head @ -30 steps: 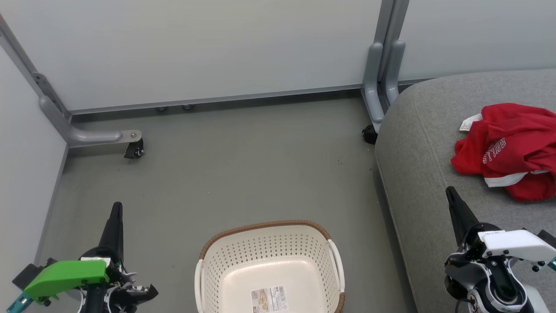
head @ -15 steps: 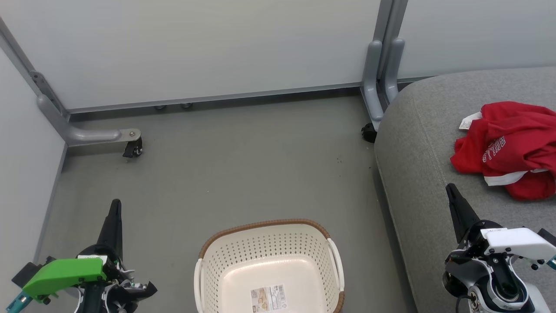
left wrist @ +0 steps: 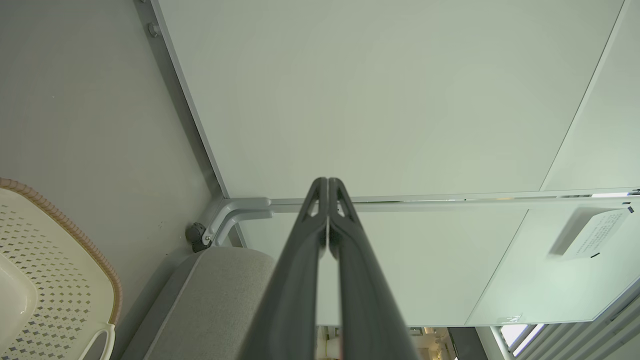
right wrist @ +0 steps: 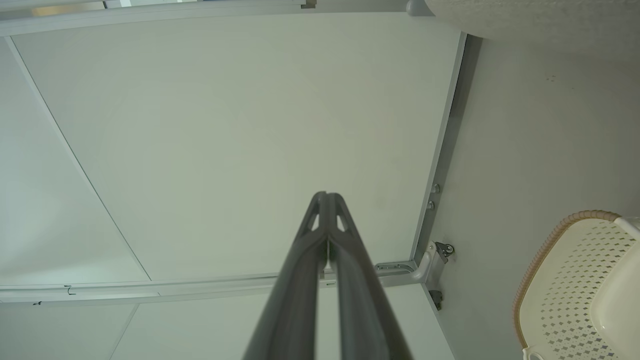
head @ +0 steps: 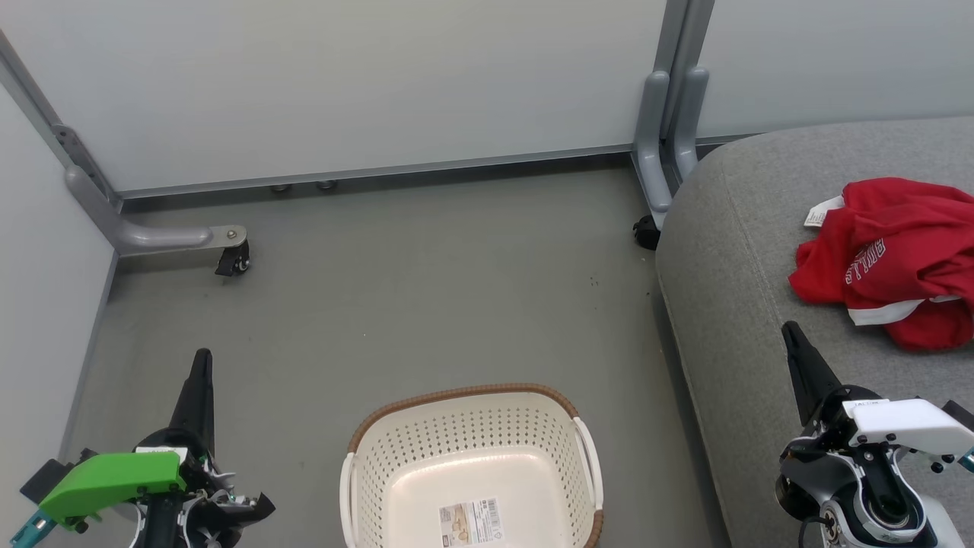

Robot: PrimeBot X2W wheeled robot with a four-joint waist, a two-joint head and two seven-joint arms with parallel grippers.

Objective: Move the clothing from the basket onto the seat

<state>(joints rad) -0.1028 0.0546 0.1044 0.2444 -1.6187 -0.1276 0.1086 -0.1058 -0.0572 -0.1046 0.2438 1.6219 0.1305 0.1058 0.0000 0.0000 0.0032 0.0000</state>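
Nearest, at six o'clock, the cream-white perforated plastic basket (head: pixel 456 432) with a brown woven rim sits on the grey floor (head: pixel 426 289). The left gripper (head: pixel 202 359) at eight o'clock and the right gripper (head: pixel 791 332) at four are pinched closed, holding nothing. Farther, at three o'clock, crumpled bright-red clothing (head: pixel 890 259) lies on the light-grey upholstered seat (head: pixel 730 251).

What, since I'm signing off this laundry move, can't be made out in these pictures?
- Clothing, head view: cut by the right edge and bunched, so garment count is unclear.
- Basket, head view: near part cut off by the bottom edge.
- Label in the basket: print too small to read.
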